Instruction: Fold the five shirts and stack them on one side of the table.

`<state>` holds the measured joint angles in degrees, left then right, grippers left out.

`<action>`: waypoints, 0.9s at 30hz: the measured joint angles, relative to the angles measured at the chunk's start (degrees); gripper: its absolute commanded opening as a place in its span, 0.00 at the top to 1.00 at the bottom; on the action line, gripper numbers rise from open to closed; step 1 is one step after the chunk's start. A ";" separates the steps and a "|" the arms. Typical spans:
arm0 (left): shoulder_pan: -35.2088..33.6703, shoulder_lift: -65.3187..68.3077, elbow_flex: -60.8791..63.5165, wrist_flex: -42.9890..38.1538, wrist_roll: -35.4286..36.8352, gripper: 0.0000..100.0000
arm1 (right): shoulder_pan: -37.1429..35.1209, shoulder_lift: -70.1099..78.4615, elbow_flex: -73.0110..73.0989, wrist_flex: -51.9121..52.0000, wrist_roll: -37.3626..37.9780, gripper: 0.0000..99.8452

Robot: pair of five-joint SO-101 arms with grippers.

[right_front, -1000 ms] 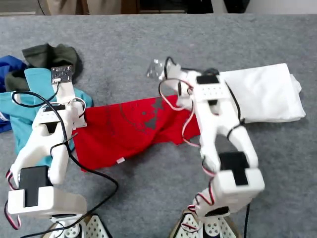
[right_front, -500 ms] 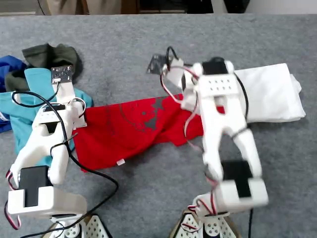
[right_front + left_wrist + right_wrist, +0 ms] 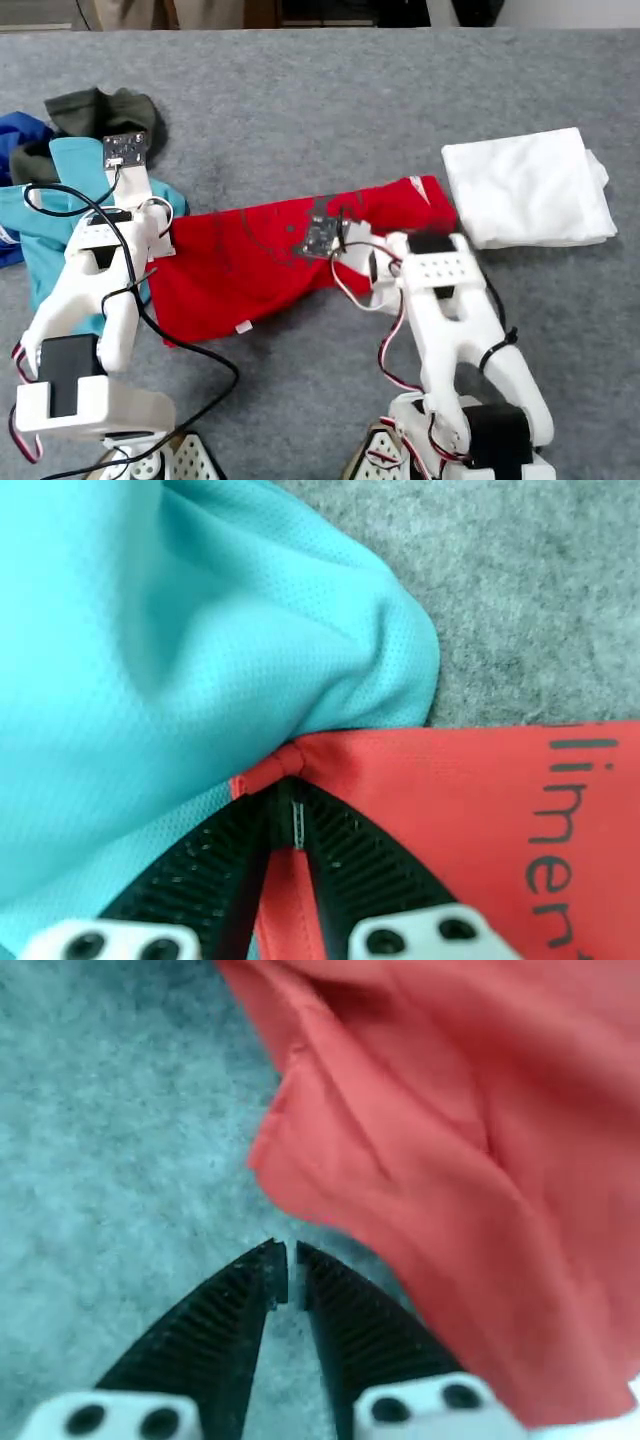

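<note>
Pulled back toward the near edge, the right arm has uncovered the right end of the red shirt (image 3: 250, 265), while the left arm has kept its place. The red shirt lies crumpled across the middle of the table (image 3: 300, 100). Its right end reaches the left edge of the folded white shirt (image 3: 530, 190); whether the two overlap is hard to make out.

The left gripper (image 3: 290, 815) is closed tight on a bunched bit of the red shirt's left edge, right where it meets the teal shirt (image 3: 150, 630). The left arm hides this grip from the high view.

The right gripper (image 3: 291, 1255) hangs over bare table just beside the red shirt's near edge, its fingers drawn together to a thin slit with nothing between them. In the high view the right arm's wrist hides the gripper and part of that edge.

At far left the teal shirt lies partly under the left arm. A dark green shirt (image 3: 100, 110) is heaped beyond it, and a blue shirt (image 3: 15, 135) is cut off by the frame.
</note>
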<state>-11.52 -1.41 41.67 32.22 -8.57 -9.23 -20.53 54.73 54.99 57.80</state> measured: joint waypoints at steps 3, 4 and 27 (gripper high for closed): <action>0.00 0.00 0.00 0.00 0.00 0.98 | 0.00 0.00 1.85 -2.90 2.20 0.73; 0.00 0.00 0.00 0.00 0.00 0.98 | 0.00 0.00 1.85 -3.43 2.73 0.75; 0.00 0.00 0.00 0.00 0.00 0.98 | 0.00 4.66 -3.43 -15.56 -0.97 1.00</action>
<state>-11.52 -1.41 41.67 32.22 -8.57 -9.23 -15.87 51.30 39.43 56.84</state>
